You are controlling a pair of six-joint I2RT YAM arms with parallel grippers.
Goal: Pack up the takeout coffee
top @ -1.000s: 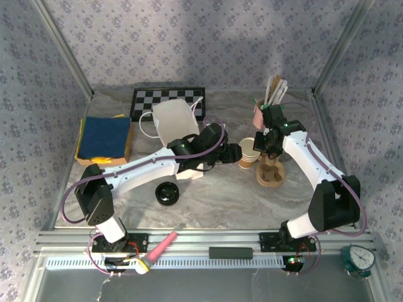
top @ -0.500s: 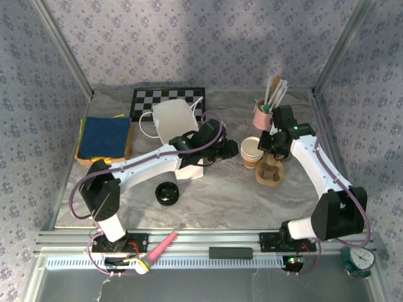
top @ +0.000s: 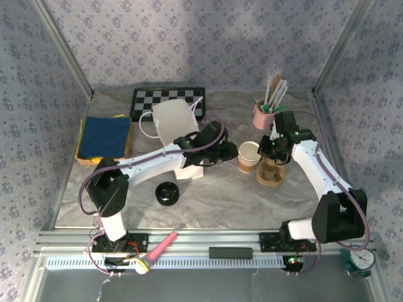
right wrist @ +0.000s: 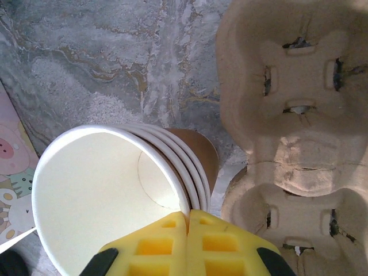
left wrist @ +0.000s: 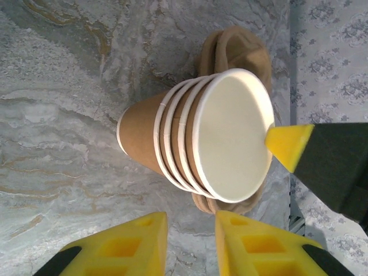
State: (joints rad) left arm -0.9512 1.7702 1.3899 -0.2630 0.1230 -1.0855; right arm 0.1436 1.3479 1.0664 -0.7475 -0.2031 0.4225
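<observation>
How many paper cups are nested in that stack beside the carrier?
4, counting rims: all nested in one stack next to the cardboard carrier; the jaws of the right gripper are shut on the rim of the top cup. Others may hide inside.

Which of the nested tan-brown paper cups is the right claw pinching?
The innermost tan-brown paper cup, topmost in the stack: the right claw is shut on its white rolled rim. The other nested cups sit beneath it, outside that grip.
</observation>
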